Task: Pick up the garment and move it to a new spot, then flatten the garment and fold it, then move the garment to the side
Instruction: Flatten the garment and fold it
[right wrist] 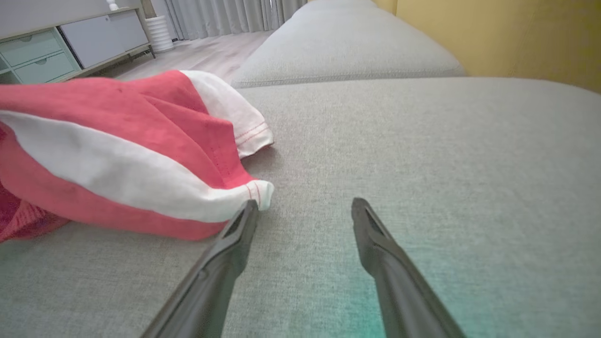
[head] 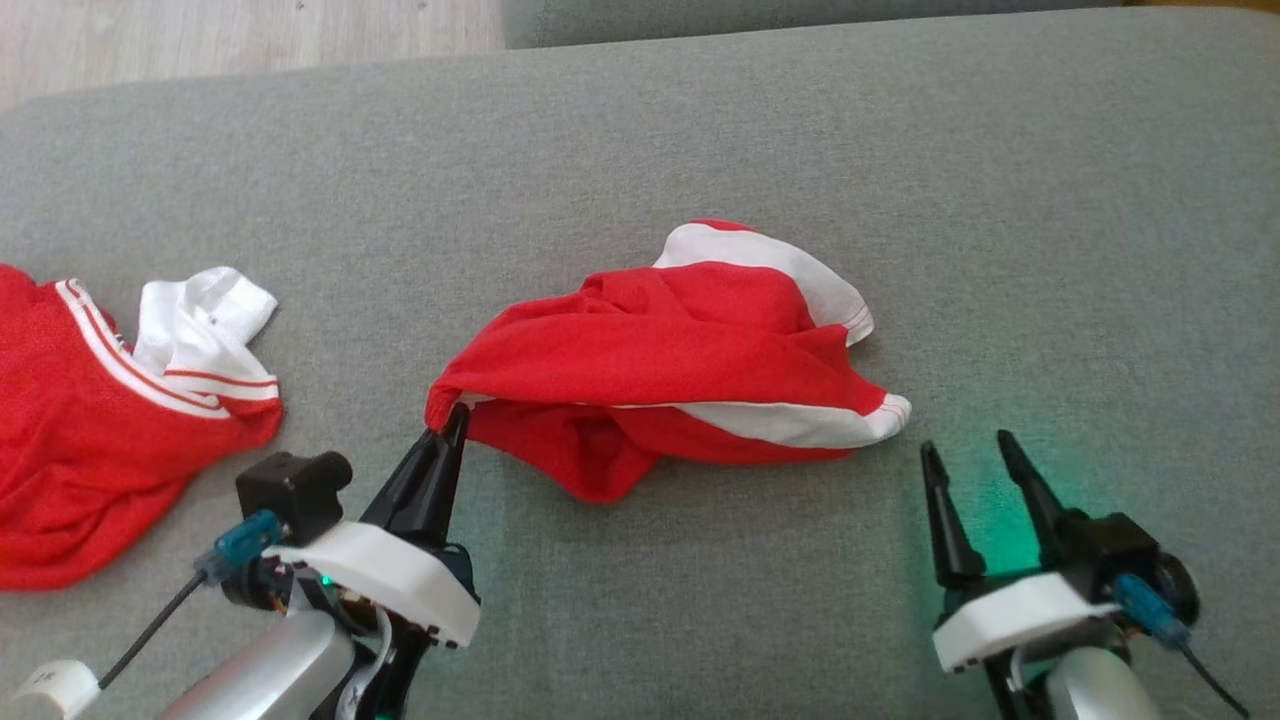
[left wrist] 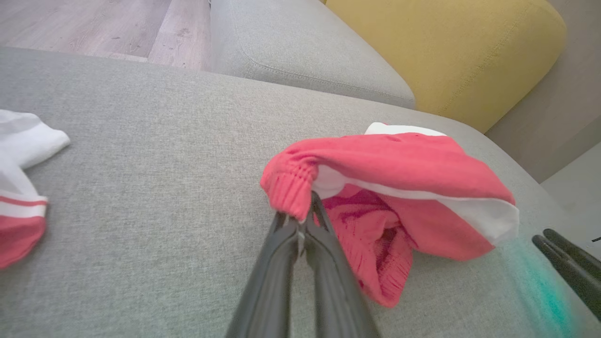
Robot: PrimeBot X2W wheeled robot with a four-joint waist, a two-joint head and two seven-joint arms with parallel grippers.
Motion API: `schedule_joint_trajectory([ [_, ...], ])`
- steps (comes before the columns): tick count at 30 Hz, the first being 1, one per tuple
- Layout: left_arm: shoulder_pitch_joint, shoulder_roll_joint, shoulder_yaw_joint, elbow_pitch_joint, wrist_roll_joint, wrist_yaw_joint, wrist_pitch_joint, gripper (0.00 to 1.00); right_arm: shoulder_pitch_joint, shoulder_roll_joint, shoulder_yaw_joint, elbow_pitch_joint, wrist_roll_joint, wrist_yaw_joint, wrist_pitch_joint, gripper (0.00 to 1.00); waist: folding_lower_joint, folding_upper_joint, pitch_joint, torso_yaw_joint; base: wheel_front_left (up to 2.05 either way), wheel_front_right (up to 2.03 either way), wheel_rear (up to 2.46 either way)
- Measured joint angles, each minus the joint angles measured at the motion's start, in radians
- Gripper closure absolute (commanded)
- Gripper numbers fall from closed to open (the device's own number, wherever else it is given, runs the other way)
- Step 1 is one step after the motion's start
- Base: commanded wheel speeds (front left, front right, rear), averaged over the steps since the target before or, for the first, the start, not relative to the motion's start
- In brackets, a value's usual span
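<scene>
Pinching the ribbed red edge at the garment's near-left end, the left gripper (head: 450,425) has both dark fingers pressed together on the cloth; the left wrist view confirms fabric caught between the tips. Right gripper (head: 968,448) holds nothing, fingers spread wide, hovering low over the seat. The garment (head: 680,350), red with white bands, sits bunched near the middle of the grey sofa cushion (head: 700,130), resting on it except where the held edge is drawn up slightly. Its long axis runs left to right across the robot's front, one end at each gripper. The white-trimmed right corner lies just ahead of and to the left of the right gripper; in the right wrist view that gripper's left finger (right wrist: 244,220) sits right at the corner, touching or not I cannot tell. Judgement: spreading the piece flat calls for a second hold on that corner, and the right arm is plainly the nearer one, needing only a short shift left and forward before closing. Nothing stands between fingers and corner. Around: a second red-and-white garment (head: 90,420) lies well apart at the far left, clear of the work. A greenish glow falls on the cushion by the right gripper. Wood floor (head: 200,40) beyond the seat; a yellow cushion (left wrist: 446,47) farther back. Risk, as I read it: the folds are loose, so a grab may catch more than one layer.
</scene>
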Motion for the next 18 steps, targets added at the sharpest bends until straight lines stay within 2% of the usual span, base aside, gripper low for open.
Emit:
schedule_joint_trajectory([
  [7,-0.006,0.004,-0.002,-0.025,0.009,0.006,0.019,1.0,-0.13,-0.001,0.027,0.112,0.069,0.0,0.0,0.0,0.0001,0.0,0.026,0.021,0.0,0.0,0.0],
  [12,-0.031,0.002,-0.01,-0.027,0.018,0.006,0.032,1.0,-0.155,-0.002,0.084,0.194,0.082,0.0,0.0,0.0,0.0001,0.0,0.041,0.05,0.0,0.0,0.0],
  [13,-0.035,0.001,-0.01,-0.027,0.02,0.006,0.032,1.0,-0.155,-0.002,0.095,0.213,0.086,0.0,0.0,0.07,0.0001,0.0,0.042,0.055,0.0,0.0,0.0],
  [14,-0.037,0.001,-0.01,-0.027,0.02,0.006,0.032,1.0,-0.158,-0.002,0.103,0.225,0.087,0.0,-0.004,0.36,0.0001,0.0,0.042,0.058,0.0,0.0,0.0],
  [15,-0.037,0.001,-0.01,-0.027,0.02,0.006,0.032,1.0,-0.165,-0.003,0.104,0.232,0.087,0.0,-0.005,0.56,0.0001,0.0,0.042,0.06,0.0,0.0,0.0],
  [16,-0.037,0.001,-0.011,-0.027,0.02,0.006,0.032,1.0,-0.18,-0.004,0.107,0.242,0.098,0.0,-0.005,1.0,0.0001,0.0,0.041,0.062,0.0,0.0,0.0],
  [18,-0.037,0.001,-0.011,-0.027,0.02,0.006,0.032,1.0,-0.188,-0.003,0.115,0.249,0.102,0.0,-0.004,1.0,0.0001,0.0,0.04,0.062,0.0,0.0,0.0],
])
